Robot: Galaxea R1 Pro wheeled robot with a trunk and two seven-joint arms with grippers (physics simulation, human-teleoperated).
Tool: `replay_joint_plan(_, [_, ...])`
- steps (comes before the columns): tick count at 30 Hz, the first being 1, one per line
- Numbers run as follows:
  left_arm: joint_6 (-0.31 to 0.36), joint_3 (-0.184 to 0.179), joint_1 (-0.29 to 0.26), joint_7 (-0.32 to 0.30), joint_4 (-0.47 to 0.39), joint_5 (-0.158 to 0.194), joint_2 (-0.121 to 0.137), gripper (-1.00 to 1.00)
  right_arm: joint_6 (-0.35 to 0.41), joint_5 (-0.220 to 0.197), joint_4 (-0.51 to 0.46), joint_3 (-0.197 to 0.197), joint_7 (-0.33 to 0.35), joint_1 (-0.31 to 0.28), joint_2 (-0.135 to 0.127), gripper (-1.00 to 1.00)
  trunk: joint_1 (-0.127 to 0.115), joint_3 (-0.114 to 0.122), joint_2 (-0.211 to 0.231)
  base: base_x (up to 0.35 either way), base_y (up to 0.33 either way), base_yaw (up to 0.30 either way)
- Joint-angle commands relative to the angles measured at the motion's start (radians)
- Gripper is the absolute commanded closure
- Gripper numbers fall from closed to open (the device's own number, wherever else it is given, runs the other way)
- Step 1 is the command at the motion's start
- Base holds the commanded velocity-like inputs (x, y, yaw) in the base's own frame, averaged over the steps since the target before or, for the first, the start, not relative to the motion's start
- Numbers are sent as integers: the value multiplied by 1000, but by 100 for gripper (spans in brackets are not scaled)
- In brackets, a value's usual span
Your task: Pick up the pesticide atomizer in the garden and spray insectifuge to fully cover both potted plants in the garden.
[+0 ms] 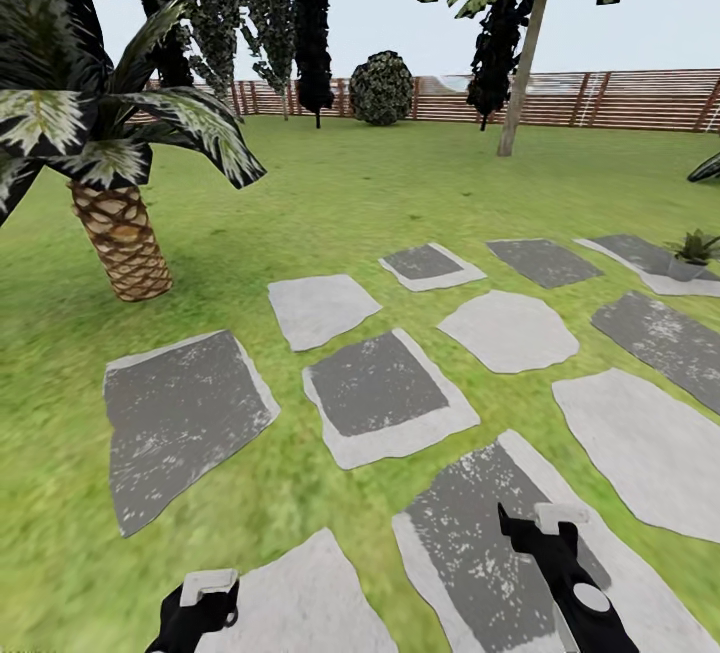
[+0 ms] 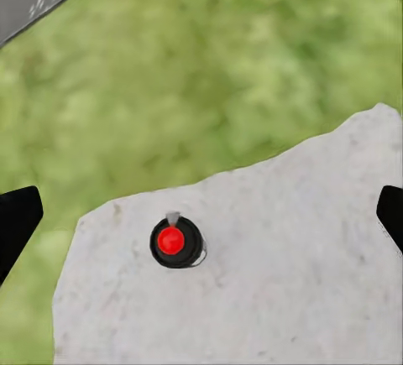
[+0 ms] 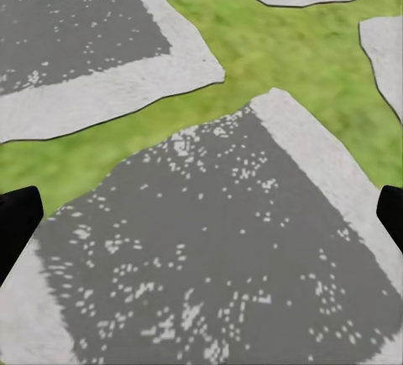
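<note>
Seen from straight above in the left wrist view, the pesticide atomizer (image 2: 176,242) is a small dark round bottle with a red top, standing on a pale grey slab (image 2: 277,281). My left gripper (image 2: 201,222) hangs open over it, with its black fingers wide apart on either side and clear of the bottle. In the head view the left gripper (image 1: 208,588) is low at the left over a pale slab. My right gripper (image 1: 555,533) is open and empty above a dark speckled slab (image 3: 210,247). One potted plant (image 1: 693,248) sits on a slab at the far right.
A palm with a scaly trunk (image 1: 122,238) stands at the left. Grey stepping slabs (image 1: 375,383) are spread over the lawn ahead. A brown slatted fence (image 1: 620,98), a slim tree trunk (image 1: 522,73) and a round bush (image 1: 381,88) close off the back.
</note>
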Motion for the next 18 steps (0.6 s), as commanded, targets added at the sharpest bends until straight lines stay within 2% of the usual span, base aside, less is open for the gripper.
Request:
replay_joint_plan(1, [-11,-1,-1,1,2,5,0,-100,-2,5,-1,-1,0,0,0,-100,4,-4,-8,0,0,15])
replay_joint_plan(5, [-33,-1,-1,1,6,5,2,-100,-2,5,-2,-1,0,0,0,-100,19,-18,-36,0,0,6])
replay_joint_plan(13, [-36,1,-2,2,9,5,8,-100,0,6,-2,-2,0,0,0,-100,50,-54,-92,0,0,34])
replay_joint_plan(18, [-31,0,-13,3,11,5,14,-100,45,4,-29,-5,0,-2,-3,-100,69,-77,-127,0,0,70])
